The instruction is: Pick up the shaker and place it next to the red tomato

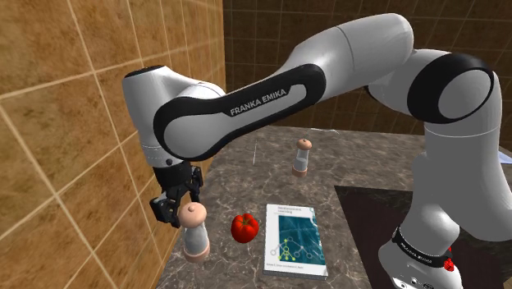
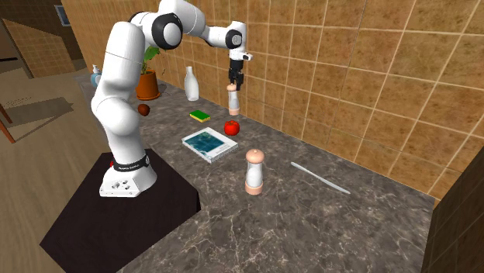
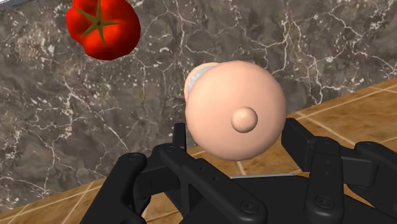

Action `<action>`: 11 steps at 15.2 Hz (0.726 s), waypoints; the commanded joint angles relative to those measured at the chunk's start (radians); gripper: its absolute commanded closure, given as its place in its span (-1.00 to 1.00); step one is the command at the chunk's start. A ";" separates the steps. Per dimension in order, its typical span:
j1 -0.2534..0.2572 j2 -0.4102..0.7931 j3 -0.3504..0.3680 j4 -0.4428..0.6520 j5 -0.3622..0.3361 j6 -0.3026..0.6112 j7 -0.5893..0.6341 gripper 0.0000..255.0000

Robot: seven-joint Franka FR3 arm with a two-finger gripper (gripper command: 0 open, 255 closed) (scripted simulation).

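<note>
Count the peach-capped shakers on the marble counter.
2. One peach-capped shaker stands beside the red tomato by the black hand; the other stands alone near the blue-and-white book. None seems hidden.

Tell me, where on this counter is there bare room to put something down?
Widest bare patch: counter right of the lone shaker and thin rod in the second exterior view. A smaller strip runs along the wall between tomato and rod. Crowded: tomato, book, sponge and the shaker at the pincer.
</note>
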 commanded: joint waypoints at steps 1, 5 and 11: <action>-0.001 0.004 -0.001 -0.019 -0.001 0.024 -0.001 1.00; -0.001 0.019 -0.002 -0.051 -0.002 0.070 -0.001 1.00; 0.000 0.031 -0.002 -0.069 -0.004 0.101 -0.001 1.00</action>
